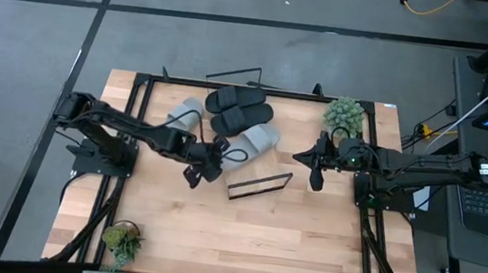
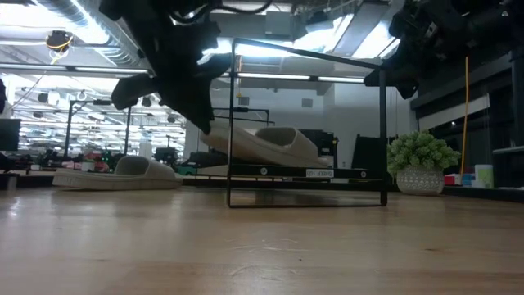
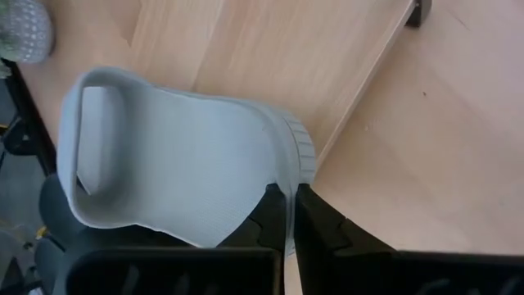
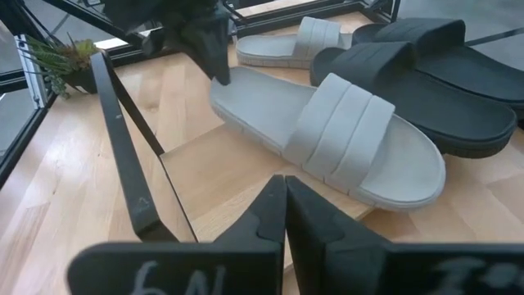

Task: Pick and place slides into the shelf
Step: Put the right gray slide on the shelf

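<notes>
Left gripper point(image 1: 208, 166): clamping the heel edge of a grey slide point(image 1: 252, 144) lying on the shelf point(image 1: 259, 184). Right gripper point(image 1: 317, 161): hovering nearby, fingers together.

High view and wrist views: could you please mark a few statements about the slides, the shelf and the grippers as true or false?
1. The left gripper is shut on one end of a light grey slide. True.
2. The right gripper holds a black slide. False: it is shut on nothing, and it hovers above the table.
3. The two black slides lie next to each other. True.
4. The other grey slide sits on the shelf. False: it lies flat on the tabletop, apart from the shelf.
</notes>
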Robot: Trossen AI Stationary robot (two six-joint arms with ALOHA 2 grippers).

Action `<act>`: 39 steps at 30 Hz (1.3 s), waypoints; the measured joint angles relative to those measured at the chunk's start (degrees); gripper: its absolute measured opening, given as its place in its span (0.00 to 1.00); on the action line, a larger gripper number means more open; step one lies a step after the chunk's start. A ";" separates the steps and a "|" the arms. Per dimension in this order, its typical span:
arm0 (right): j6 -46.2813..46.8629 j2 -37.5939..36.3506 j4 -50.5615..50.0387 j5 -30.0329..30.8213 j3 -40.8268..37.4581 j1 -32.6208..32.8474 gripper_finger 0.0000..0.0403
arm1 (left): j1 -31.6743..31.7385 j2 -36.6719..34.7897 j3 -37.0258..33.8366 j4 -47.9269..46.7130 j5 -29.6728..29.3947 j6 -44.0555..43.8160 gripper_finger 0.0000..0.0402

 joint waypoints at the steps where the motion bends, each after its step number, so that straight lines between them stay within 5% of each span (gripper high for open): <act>1: 0.02 0.00 0.00 0.04 0.00 0.00 0.03 | 0.70 0.00 0.00 0.04 0.87 0.64 0.00; 8: -0.02 0.00 0.01 0.06 0.00 0.01 0.03 | 4.52 0.02 0.00 -1.44 6.62 1.62 0.00; 24: -0.03 -0.02 0.02 0.09 -0.02 -0.02 0.03 | 4.47 0.02 0.00 -7.18 5.51 -0.37 0.00; 39: -0.06 -0.04 0.52 0.11 -0.04 0.00 0.03 | 3.20 -2.65 -0.02 0.13 4.39 4.33 0.00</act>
